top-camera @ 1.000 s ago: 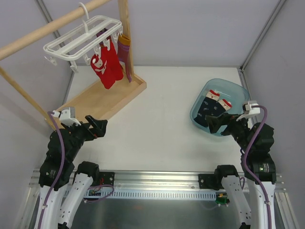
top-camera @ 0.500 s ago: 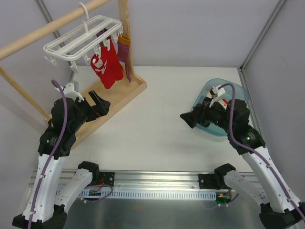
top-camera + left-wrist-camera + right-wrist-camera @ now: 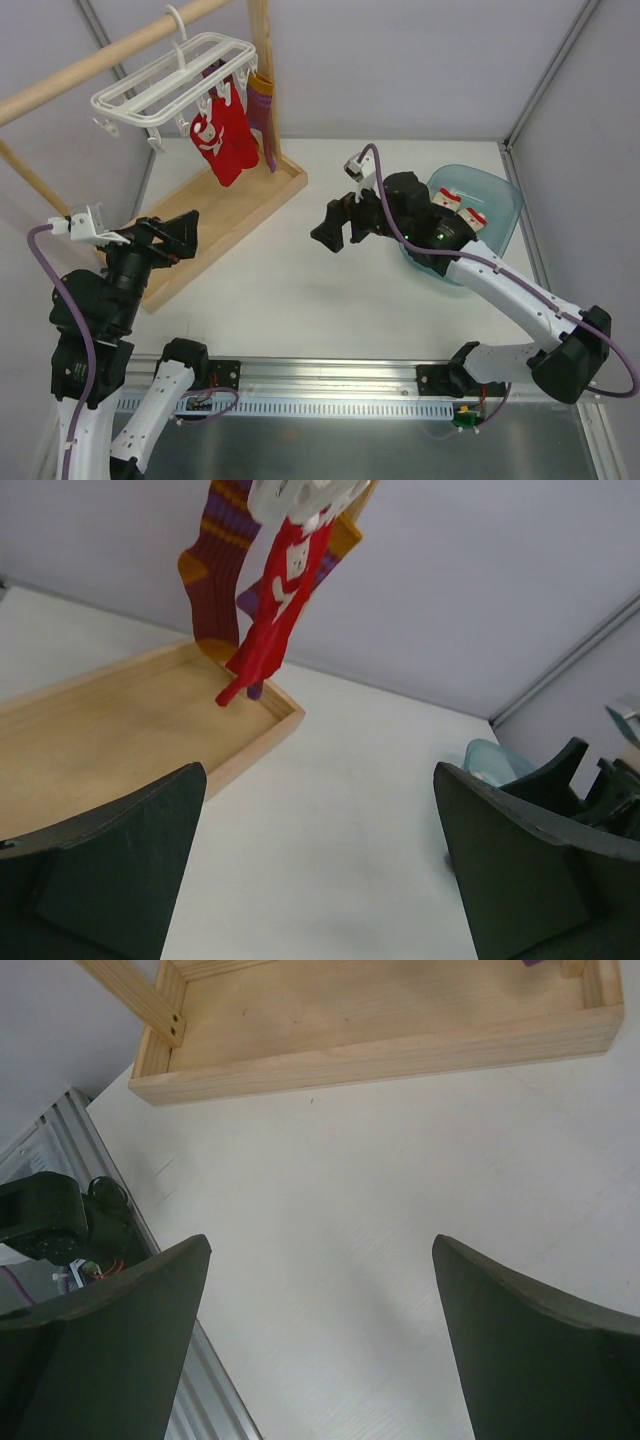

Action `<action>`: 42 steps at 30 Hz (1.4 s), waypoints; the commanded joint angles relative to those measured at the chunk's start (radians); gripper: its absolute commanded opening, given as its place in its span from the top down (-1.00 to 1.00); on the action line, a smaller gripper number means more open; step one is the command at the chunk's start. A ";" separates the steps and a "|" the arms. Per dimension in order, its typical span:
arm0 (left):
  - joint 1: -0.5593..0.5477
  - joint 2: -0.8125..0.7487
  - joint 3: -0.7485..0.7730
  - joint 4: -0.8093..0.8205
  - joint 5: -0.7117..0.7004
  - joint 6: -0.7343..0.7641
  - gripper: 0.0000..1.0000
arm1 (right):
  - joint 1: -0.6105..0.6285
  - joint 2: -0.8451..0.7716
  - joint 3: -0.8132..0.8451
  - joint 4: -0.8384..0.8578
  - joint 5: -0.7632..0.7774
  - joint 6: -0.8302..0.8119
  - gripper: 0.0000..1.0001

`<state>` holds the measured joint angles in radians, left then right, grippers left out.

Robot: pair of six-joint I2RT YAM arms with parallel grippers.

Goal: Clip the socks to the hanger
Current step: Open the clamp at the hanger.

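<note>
Both arms are raised over the table (image 3: 300, 290) and neither carries anything. The left hand (image 3: 186, 232) hangs above the near end of the wooden tray (image 3: 225, 205), its two dark fingers (image 3: 110, 865) spread wide with only bare air and tabletop between them. The right hand (image 3: 331, 222) reaches out over the middle of the table, pointing toward the tray, and its fingers (image 3: 545, 1345) are just as wide apart and empty.

The socks (image 3: 458, 206) lie in the pale blue basin (image 3: 503, 190) at the right side of the table. I can see their red-and-white cuffs and a little of the navy, while the right arm crosses in front of the rest. They are well behind the right hand, not touched by it.

The hanger (image 3: 172, 78) is well apart from them, up at the far left, hooked over the slanting wooden rod (image 3: 100, 60) above the tray. A pair of bright red socks (image 3: 226, 142) is clipped to it and dangles over the far end of the tray. Just beside them, near the upright post, hangs a purple-and-orange striped sock (image 3: 264, 112). From the left wrist, the red socks and the striped sock show straight ahead, with the basin's edge off to the right.
</note>
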<state>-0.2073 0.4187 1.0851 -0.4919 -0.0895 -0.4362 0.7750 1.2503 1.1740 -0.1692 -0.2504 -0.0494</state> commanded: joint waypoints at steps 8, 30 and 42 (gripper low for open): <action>0.008 0.178 0.196 0.174 -0.044 0.132 -0.95 | 0.096 -0.006 0.000 0.089 0.069 0.017 -0.95; 0.058 0.451 0.467 0.062 -0.162 -0.111 -0.75 | 0.225 -0.054 0.019 -0.049 0.313 0.043 -0.94; 0.131 0.517 0.460 0.162 0.120 -0.007 -0.56 | 0.228 -0.103 -0.019 -0.038 0.342 0.048 -0.89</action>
<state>-0.0895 0.9619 1.5414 -0.4225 -0.0818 -0.5022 0.9985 1.1820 1.1553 -0.2241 0.0643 -0.0147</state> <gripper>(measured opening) 0.788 0.949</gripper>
